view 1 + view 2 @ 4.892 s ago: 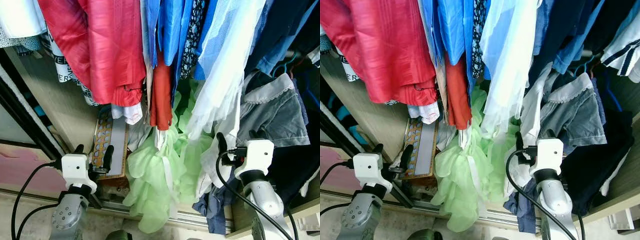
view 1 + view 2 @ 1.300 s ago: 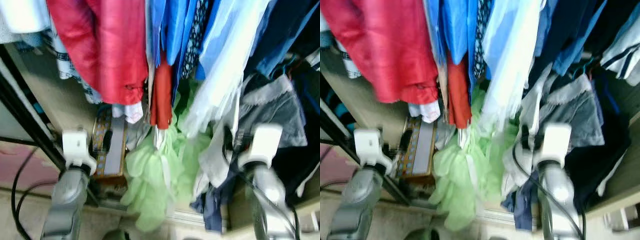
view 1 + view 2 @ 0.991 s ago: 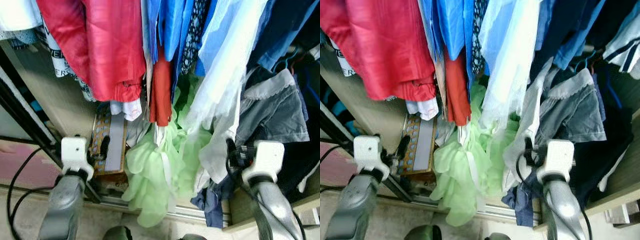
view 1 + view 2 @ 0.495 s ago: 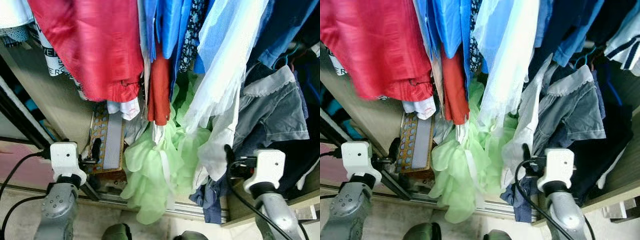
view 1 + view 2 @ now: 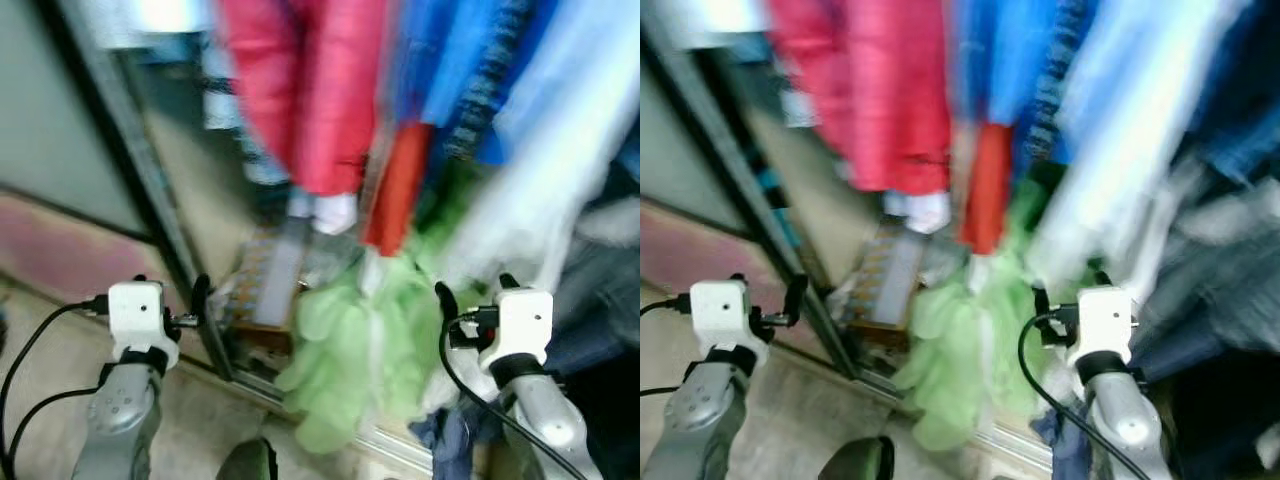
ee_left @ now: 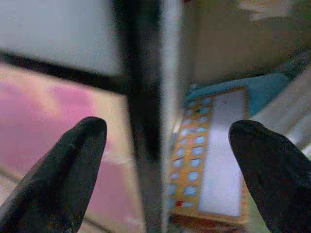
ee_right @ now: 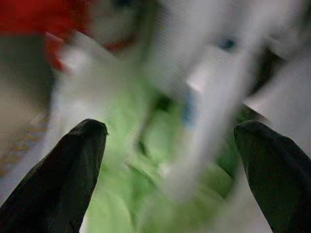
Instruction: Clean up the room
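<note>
Red cloth dominates the top of my head view: a red garment hangs from above with blue garments to its right and a pale, almost white one further right, all smeared by blur. Below them a pale green frilly garment spills down to the wardrobe's lower edge, and a narrower orange-red piece hangs just above it. To the left of the green heap I see a patterned box with an orange border and rows of light blue spots, lying on the wardrobe floor just behind the dark door frame that runs diagonally down the left side. My left gripper hovers near that frame, low on the left; in its wrist view the two black fingers stand wide apart with the frame and the box between them, touching nothing. My right gripper sits low on the right, right in front of the green garment and the pale one; its fingers are also spread wide and hold nothing, with green fabric behind the gap. Dark clothing fills the far right, too blurred to make out.
</note>
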`<state>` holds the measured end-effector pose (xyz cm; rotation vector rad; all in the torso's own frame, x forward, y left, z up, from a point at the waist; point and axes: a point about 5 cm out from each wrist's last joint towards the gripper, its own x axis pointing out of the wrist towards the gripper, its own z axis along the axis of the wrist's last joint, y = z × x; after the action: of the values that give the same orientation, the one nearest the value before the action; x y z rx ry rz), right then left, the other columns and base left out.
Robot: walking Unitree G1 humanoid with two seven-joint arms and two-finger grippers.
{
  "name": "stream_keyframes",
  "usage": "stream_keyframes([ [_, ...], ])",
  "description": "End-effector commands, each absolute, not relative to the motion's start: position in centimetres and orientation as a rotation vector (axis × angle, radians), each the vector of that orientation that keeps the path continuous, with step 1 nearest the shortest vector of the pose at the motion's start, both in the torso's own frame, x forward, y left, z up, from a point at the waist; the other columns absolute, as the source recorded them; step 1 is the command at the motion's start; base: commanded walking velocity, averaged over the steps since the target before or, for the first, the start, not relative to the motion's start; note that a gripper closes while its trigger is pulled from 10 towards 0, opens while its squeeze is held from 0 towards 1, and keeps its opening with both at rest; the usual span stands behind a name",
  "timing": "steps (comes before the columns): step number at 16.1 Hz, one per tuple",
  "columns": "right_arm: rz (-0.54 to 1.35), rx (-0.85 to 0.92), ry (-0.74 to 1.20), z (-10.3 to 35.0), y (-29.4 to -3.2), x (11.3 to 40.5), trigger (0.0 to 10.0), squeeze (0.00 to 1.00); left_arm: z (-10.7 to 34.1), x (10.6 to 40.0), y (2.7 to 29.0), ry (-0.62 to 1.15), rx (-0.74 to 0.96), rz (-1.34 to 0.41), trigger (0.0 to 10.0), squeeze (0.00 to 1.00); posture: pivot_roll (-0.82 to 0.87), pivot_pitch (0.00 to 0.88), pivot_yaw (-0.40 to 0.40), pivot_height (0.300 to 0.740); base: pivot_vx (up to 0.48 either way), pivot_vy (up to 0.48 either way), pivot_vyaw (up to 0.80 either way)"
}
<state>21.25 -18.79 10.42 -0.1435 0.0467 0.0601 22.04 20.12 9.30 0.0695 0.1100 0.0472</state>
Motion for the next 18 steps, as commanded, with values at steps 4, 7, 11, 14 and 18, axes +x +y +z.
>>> stream_keyframes([
  [4, 0.208, -0.258, -0.029, 11.4, -17.4, 22.1, 10.0, 0.0, 9.1, 22.4, 20.0, 0.11, 0.094, 0.04, 10.0, 0.0, -0.04, 0.039, -0.04, 0.74, 0.0, 0.0, 0.8],
  [7, 0.23, -0.259, -0.044, 11.6, -16.8, 22.2, 10.0, 0.0, 9.3, 22.5, 19.8, 0.104, 0.091, 0.042, 10.0, 0.0, -0.04, 0.037, -0.043, 0.74, 0.0, 0.0, 0.8],
  [11, 0.27, -0.241, -0.025, 11.2, -16.5, 22.0, 10.0, 0.0, 9.4, 22.5, 19.3, 0.102, 0.09, 0.031, 10.0, 0.0, -0.03, 0.058, -0.044, 0.74, 0.0, 0.0, 0.8],
  [14, 0.324, -0.214, -0.008, 11.0, -16.1, 21.8, 10.0, 0.0, 9.5, 22.7, 19.1, 0.104, 0.081, 0.04, 10.0, 0.0, -0.04, 0.067, -0.042, 0.74, 0.0, 0.0, 0.8],
  [18, 0.338, -0.213, -0.021, 11.6, -16.1, 21.8, 10.0, 0.0, 9.4, 22.9, 18.4, 0.159, 0.075, 0.021, 10.0, 0.0, -0.04, 0.073, -0.047, 0.74, 0.0, 0.0, 0.8],
])
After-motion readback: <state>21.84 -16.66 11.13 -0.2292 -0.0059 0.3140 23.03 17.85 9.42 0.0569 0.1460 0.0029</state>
